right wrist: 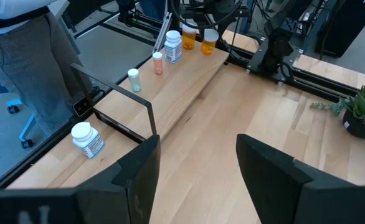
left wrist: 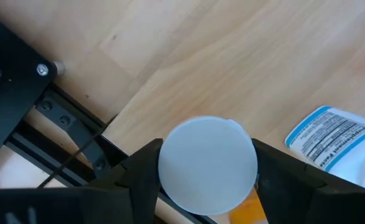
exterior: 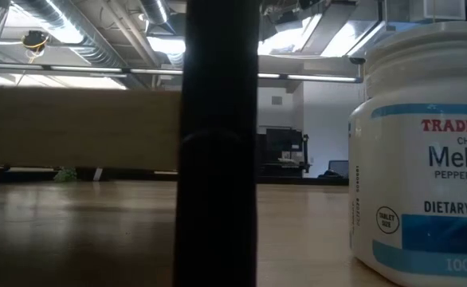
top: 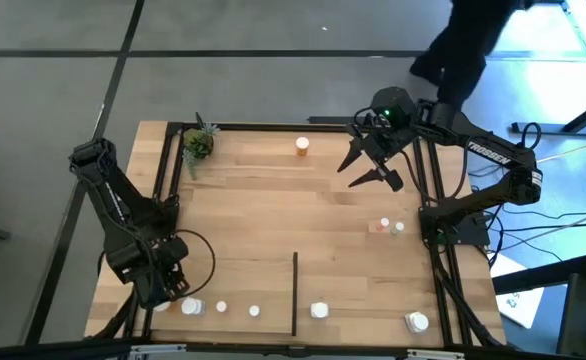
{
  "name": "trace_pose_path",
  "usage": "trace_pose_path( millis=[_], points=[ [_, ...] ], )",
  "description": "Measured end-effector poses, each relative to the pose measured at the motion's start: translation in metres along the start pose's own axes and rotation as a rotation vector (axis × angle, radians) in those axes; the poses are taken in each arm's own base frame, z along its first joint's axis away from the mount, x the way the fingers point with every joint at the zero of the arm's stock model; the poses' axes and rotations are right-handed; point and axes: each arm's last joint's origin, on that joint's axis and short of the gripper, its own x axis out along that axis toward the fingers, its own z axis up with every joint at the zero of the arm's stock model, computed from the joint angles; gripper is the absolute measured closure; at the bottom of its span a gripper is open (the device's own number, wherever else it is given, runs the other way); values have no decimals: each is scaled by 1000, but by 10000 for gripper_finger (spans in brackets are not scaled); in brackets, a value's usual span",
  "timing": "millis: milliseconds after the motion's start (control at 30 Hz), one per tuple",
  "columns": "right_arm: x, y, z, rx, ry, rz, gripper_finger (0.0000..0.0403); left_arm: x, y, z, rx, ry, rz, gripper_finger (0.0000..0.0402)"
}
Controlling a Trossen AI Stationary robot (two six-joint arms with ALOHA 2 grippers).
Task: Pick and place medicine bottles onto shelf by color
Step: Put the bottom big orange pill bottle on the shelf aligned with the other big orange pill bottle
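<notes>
The shelf [top: 273, 205] is a light-wood board with black rails and a thin black divider strip [top: 294, 293]. White-capped medicine bottles stand along its near edge [top: 222, 309] [top: 319, 311] [top: 416, 322]. An orange one [top: 302, 147] stands at the far edge, and two tiny ones [top: 378, 226] are near the right rail. My left gripper [top: 170, 292] [left wrist: 207, 186] points down at the near left corner, open around an orange bottle [left wrist: 207, 163]. Another orange bottle [right wrist: 189, 34] stands beside it. My right gripper [top: 371, 168] [right wrist: 198, 180] hangs open, high over the far right. My left gripper has the orange bottle's white cap [left wrist: 170, 165] between its two fingers [left wrist: 142, 174], one on each side of the cap's rim. The fingers come from above, pointing down. The bottle is upright, its orange body [left wrist: 245, 210] below the cap; its base is hidden.
A white bottle with a blue label [left wrist: 332, 146] stands close beside the one between my left gripper's fingers. A large white bottle [exterior: 425, 159] stands right of the divider. A small potted plant [top: 198, 143] sits in the far left corner. A person [right wrist: 20, 62] stands beyond the table.
</notes>
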Motion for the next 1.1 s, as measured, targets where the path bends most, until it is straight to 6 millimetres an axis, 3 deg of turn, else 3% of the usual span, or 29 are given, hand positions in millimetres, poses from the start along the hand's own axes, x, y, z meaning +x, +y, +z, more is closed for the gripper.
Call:
trace_pose_path(
  millis=[1100],
  points=[
    [0, 0, 0, 0, 0, 0, 190, 0, -1, -1, -4, 30, -7, 181]
  ],
)
